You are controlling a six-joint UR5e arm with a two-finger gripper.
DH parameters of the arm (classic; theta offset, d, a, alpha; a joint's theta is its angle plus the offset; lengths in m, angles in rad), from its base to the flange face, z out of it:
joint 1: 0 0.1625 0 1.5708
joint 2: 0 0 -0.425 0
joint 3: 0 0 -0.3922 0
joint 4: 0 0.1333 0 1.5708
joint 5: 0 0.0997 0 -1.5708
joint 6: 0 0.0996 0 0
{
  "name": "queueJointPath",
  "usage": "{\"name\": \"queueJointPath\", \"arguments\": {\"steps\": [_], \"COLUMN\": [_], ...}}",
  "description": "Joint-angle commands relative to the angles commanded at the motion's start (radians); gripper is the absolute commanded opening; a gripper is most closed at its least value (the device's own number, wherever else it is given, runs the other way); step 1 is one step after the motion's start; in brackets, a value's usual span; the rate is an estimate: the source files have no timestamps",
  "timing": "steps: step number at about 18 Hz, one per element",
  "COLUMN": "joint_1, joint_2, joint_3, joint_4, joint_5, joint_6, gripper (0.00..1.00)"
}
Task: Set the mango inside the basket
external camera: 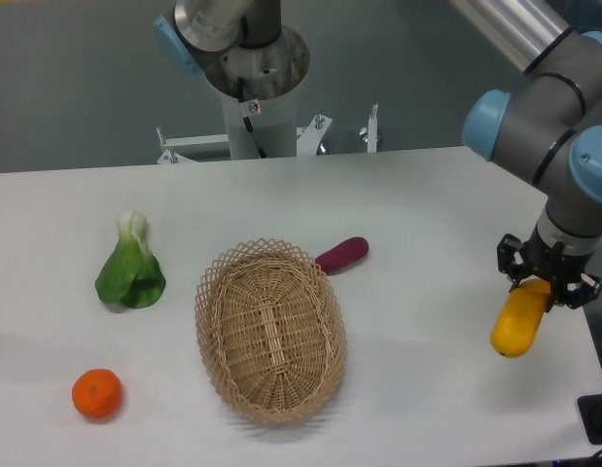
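Observation:
The mango (517,324) is a smooth yellow-orange oval fruit at the right side of the table. My gripper (547,281) is shut on its upper end and holds it tilted, its lower end hanging down to the left, near the table's right edge. The mango is held clear of the table. The basket (215,348) is a shallow oval tan wicker basket in the middle of the table, empty inside, well to the left of the gripper.
A purple-red sweet potato (342,254) lies against the basket's far right rim. A green bok choy (131,267) lies at the left. An orange tangerine (96,393) sits at the front left. The robot's base (254,78) stands behind the table.

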Motion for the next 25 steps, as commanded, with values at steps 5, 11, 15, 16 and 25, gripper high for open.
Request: {"name": "queueJointPath", "arguments": {"steps": [5,11,15,16,25], "joint_1": [0.000,-0.003,-0.035,-0.050,-0.242], "joint_2": [0.000,0.003,0.029,0.037,0.089], "joint_3": [0.000,0.000,-0.038,-0.052,-0.124], "joint_4": [0.002,-0.005,-0.014,-0.014,-0.012], "joint_5": [0.002,0.000,-0.003,-0.005,-0.002], "joint_6": [-0.002,-0.008,-0.011,-0.011,-0.173], "gripper": [0.24,0.24,0.24,0.24,0.24]}}
